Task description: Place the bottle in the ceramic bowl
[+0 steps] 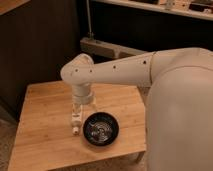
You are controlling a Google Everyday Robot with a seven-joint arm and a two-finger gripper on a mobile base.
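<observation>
The ceramic bowl [101, 129] is round, glossy and black with pale reflections at its centre. It sits on the wooden table [45, 120] near the front edge. The small white bottle [75, 122] lies just left of the bowl's rim, cap end to the front, on the table. My gripper [78, 109] is right above the bottle, at the end of the white arm [115, 70] that reaches down from the right. The wrist hides most of the gripper.
The table's front edge runs just below the bowl and its right edge lies under my arm. A dark wall stands behind the table. A pale rail and a shelf are at the back right.
</observation>
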